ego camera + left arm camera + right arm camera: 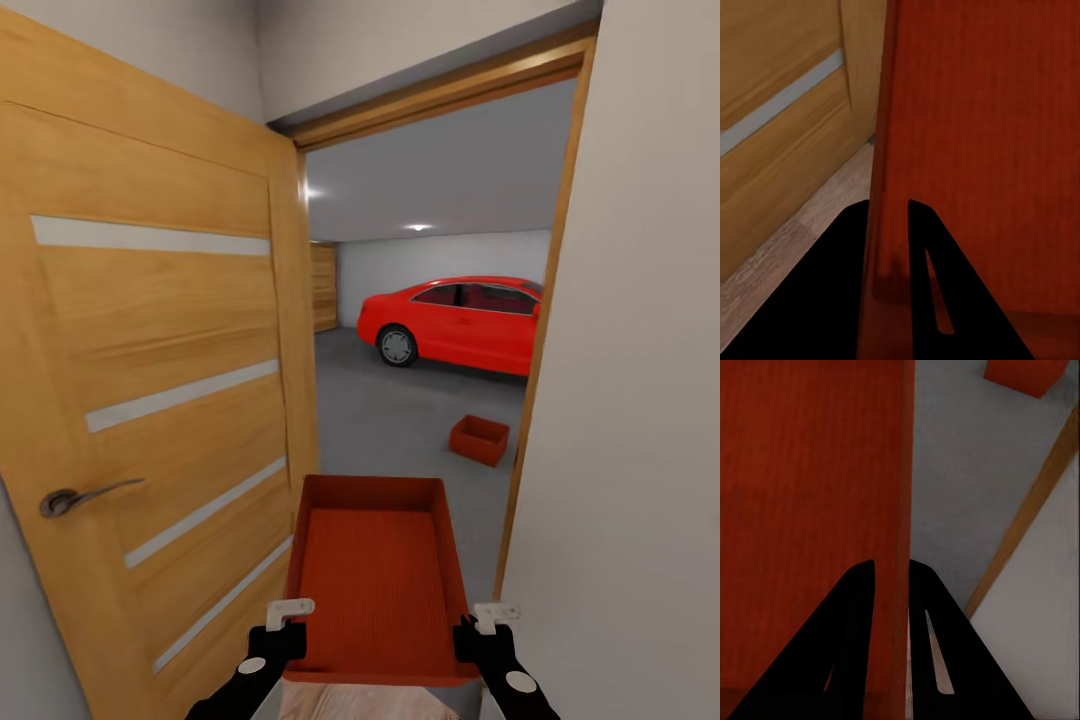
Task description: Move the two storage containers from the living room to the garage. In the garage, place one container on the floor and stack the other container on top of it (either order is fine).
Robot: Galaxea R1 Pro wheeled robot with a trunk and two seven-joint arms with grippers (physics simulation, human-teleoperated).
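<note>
Head view: the carried storage container (378, 575) hangs between both hands in the doorway, left hand (283, 622) clamped on its left wall, right hand (482, 628) on its right wall — each wrist view shows fingers straddling a wall. The second container (479, 439) sits on the garage floor (400, 420), near the red car (455, 322). Risk: clipping the open wooden door (150, 400) or door frame (535, 380) could twist the box loose.

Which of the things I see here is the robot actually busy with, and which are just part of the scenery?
Part of the job:
- held storage container, gripped by the left end effector and right end effector
- second storage container, on the garage floor

Just scenery:
- red car
- open wooden door
- door frame
- white wall
</note>
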